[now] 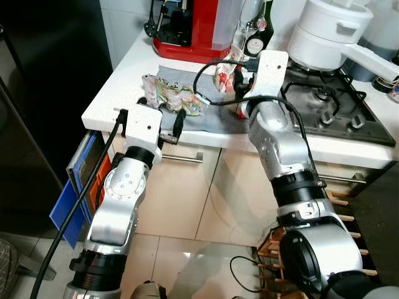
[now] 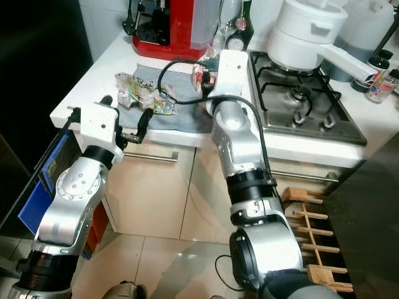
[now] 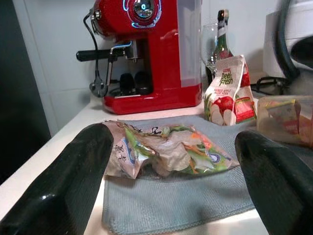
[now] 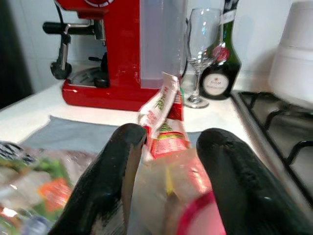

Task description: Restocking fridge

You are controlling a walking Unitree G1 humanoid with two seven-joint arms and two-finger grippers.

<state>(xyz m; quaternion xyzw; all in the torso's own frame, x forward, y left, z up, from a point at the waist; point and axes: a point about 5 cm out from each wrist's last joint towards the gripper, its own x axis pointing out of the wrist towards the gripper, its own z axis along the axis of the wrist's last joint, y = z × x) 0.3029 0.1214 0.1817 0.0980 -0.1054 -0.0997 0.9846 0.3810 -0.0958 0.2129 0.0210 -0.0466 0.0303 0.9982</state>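
I'm holding the left hand (image 3: 171, 196) spread open at the desk (image 1: 118, 93) edge, its fingers framing the crumpled vegetable bag (image 3: 164, 152) lying on the grey cloth (image 3: 186, 205). My right hand (image 4: 168, 166) is open above a clear pouch with pink trim (image 4: 190, 196). An apple snack bag (image 3: 230, 90) is standing upright on the cloth, near the red coffee machine (image 3: 146, 54)

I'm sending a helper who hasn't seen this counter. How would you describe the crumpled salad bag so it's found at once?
Start at the red coffee machine on the white counter. In front of it lies a grey cloth, and the salad bag lies flat on the cloth's left part. Unlike the upright red-and-white apple pouch nearby, it is clear, crumpled and shows green leaves.
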